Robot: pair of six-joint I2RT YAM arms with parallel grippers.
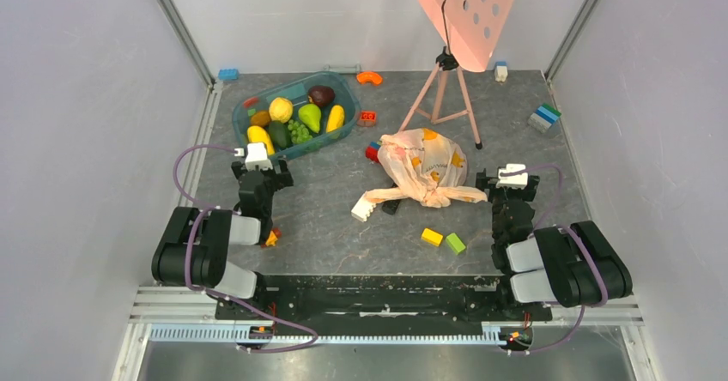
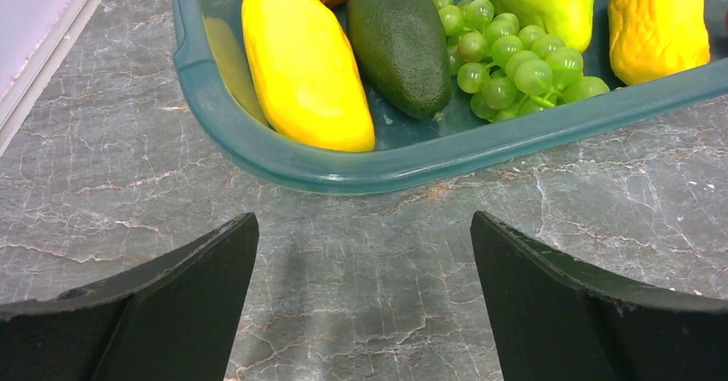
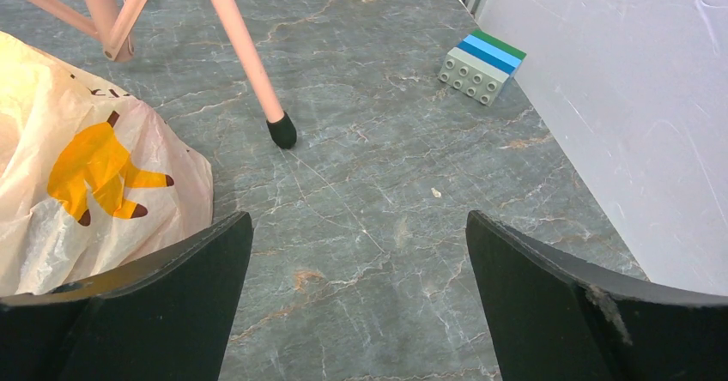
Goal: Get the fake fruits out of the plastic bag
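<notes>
**Plastic bag and surroundings.** The plastic bag [image 1: 423,168] lies crumpled near the middle of the counter [image 1: 326,226], bulging. We cannot see through its film what it holds.

We judge it thin, soft, light and slippery, so it will collapse and slide rather than resist. The firmest hold seems to be the twisted handle [image 1: 385,196] trailing toward the near left. A second grasp could go on loose film near the mouth, which we cannot locate.

Some fake fruits [image 2: 399,42] rest in the teal tub [image 2: 429,154] at the far left, well apart from the bag. They look rigid, glossy and light, and such rounded shapes may roll or slip from a pinch. We would take each across its narrow middle.

The left tool [image 2: 360,295] sits just short of the tub rim, its jaws spread wide on nothing. The right tool [image 3: 356,295] is equally spread and unladen, just beside the bag's right edge and near a pink tripod leg [image 3: 245,59]. Loose building blocks [image 1: 443,240] lie on the near counter.
</notes>
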